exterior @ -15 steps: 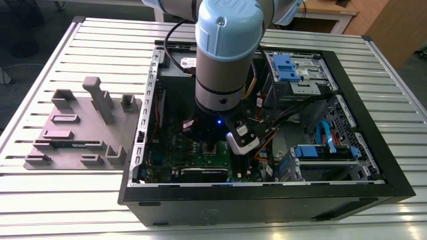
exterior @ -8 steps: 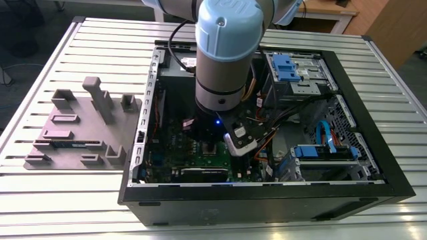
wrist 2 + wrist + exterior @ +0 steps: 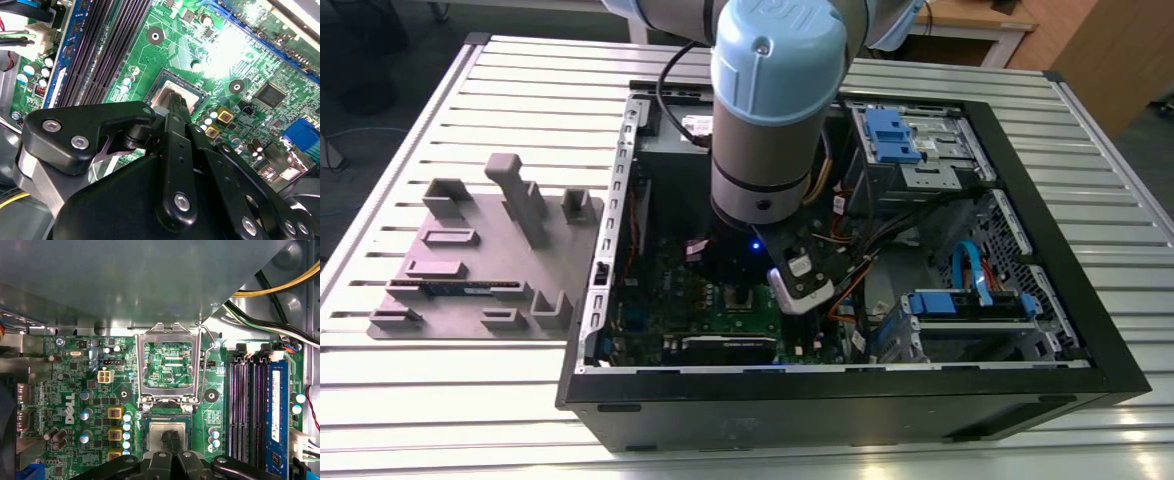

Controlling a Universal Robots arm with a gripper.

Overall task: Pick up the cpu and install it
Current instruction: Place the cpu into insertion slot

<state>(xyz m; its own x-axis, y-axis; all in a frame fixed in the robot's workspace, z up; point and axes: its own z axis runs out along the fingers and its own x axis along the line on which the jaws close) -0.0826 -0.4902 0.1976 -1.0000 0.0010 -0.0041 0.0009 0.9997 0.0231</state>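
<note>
First wrist view gives us the cpu (image 3: pixel 155 436) plainly: a small flat square with a silvery metal top, lying level inside the dark square socket (image 3: pixel 143 440) of the green motherboard (image 3: pixel 65 390). The gripper (image 3: pixel 169 438) sits over the chip's middle. Its two black fingers (image 3: pixel 165 446) are drawn together into one narrow tip, clenched with nothing between them, and the chip's edges stand free on either side. Whether the tip presses on the metal or hangs just off it, we cannot tell. In the second wrist view we look past the gripper's matte black bolted links and see the same tip over the silver square, with glare on the glossy board beyond.

Just past the socket the load plate (image 3: pixel 165 334), a thin stamped steel frame with a square window, stands swung open, its bent wire lever (image 3: pixel 202 365) beside it. Small round capacitors (image 3: pixel 126 426) line one side of the socket, and long black ribbed memory slots (image 3: pixel 240 405) run on the other. Yellow and black cables (image 3: pixel 280 287) curve over bare grey sheet metal.

In the exterior view the arm (image 3: pixel 774 110), a smooth grey tube with a pale blue cap, reaches down into the open black computer case (image 3: pixel 854 400). The case lies on its side on a ribbed aluminium table (image 3: pixel 427 420). Just beside the case, on the exterior view's left, we see a grey fixture (image 3: pixel 480 300) with upright blocks and slots.
</note>
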